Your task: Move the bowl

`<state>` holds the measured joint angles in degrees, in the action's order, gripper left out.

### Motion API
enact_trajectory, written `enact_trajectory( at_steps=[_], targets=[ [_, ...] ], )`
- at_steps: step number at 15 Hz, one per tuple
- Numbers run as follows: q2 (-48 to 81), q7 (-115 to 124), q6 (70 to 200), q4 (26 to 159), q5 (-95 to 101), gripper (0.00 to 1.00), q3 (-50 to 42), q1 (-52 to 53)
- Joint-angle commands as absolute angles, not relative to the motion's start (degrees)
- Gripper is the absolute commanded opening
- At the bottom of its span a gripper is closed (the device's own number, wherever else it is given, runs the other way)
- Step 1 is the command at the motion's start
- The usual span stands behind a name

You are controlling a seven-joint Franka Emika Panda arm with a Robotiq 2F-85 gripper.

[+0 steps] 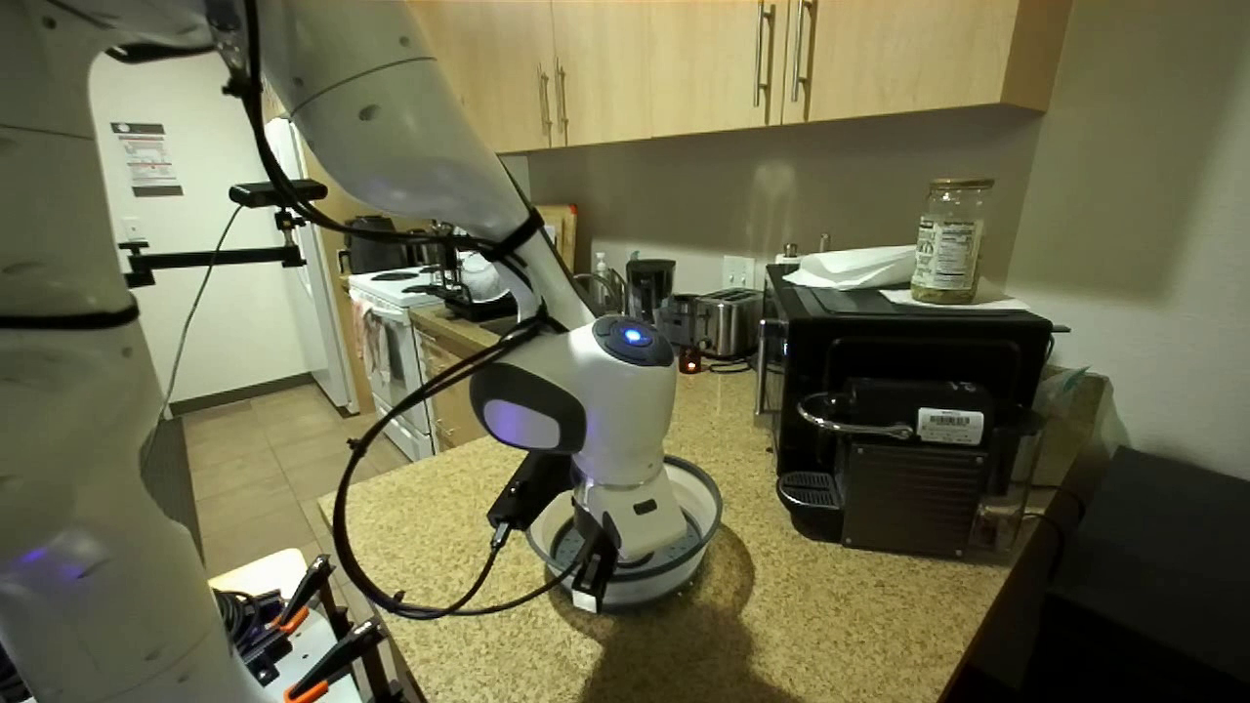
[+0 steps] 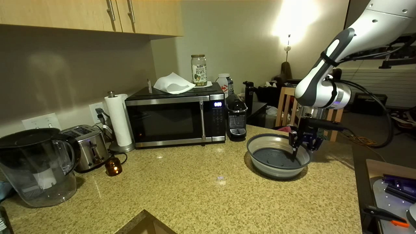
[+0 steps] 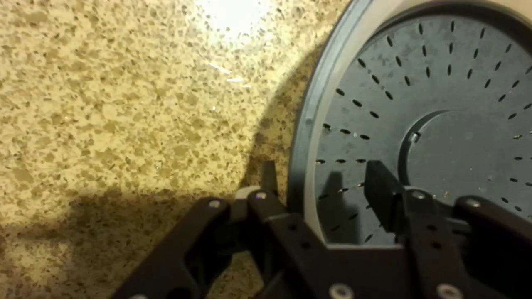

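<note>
The bowl is wide and round, with a pale wall, a grey-blue rim and a dark grey-blue slotted floor. It sits upright on the counter in both exterior views (image 1: 674, 584) (image 2: 276, 157) and fills the right of the wrist view (image 3: 457, 91). My gripper (image 2: 304, 149) points down at the bowl's near-arm side. In the wrist view the gripper (image 3: 321, 170) is open. One finger is outside the rim and the other is inside the bowl, with visible gaps on both sides of the rim. In an exterior view the hand (image 1: 601, 576) hides part of the bowl.
A coffee machine (image 1: 913, 478) and a microwave (image 2: 169, 120) with a glass jar (image 2: 199, 70) on top stand behind the bowl. A toaster (image 2: 87, 148), a small amber jar (image 2: 113, 166) and a water pitcher (image 2: 35, 169) stand farther along. The counter's edge (image 2: 357, 188) is beside the arm.
</note>
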<state>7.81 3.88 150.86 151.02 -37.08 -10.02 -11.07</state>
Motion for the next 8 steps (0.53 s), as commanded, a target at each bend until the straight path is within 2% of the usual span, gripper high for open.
enact_trajectory(
  at_steps=[1, 2, 5, 8],
  targets=[
    [7.73, 4.12, 150.79, 151.02, -36.78, 0.83, -9.72, -11.42],
    [7.73, 4.13, 150.71, 150.97, -36.7, 0.84, -9.8, -11.48],
    [7.46, 4.01, 150.85, 151.19, -36.04, 0.98, -10.03, -11.53],
    [7.49, 3.86, 151.0, 151.37, -36.06, 1.0, -10.02, -11.55]
  ],
)
